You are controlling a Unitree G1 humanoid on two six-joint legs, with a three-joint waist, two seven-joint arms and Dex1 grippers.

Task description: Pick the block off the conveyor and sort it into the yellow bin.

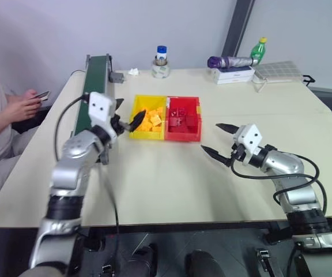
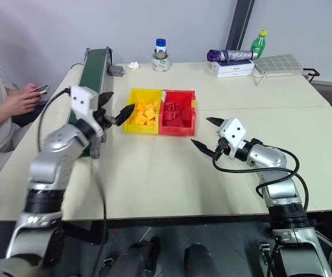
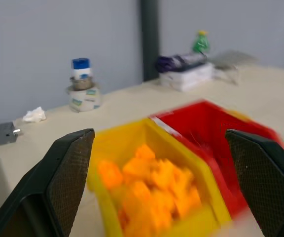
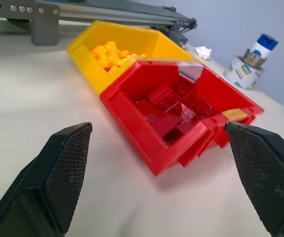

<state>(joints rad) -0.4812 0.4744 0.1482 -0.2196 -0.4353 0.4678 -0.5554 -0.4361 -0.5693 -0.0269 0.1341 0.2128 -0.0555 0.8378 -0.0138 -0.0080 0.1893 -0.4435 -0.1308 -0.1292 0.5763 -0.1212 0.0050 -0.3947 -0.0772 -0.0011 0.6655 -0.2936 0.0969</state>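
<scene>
Loads of orange-yellow blocks [image 1: 149,122] sit piled in the yellow bin [image 1: 138,106], too jumbled to count. One red bin [image 4: 147,143] touches it, red pieces visible in the right wrist view. One conveyor [image 1: 97,75] behind. Left gripper [image 1: 127,115] and right gripper [image 1: 220,139] both gape wide, holding nothing.
</scene>
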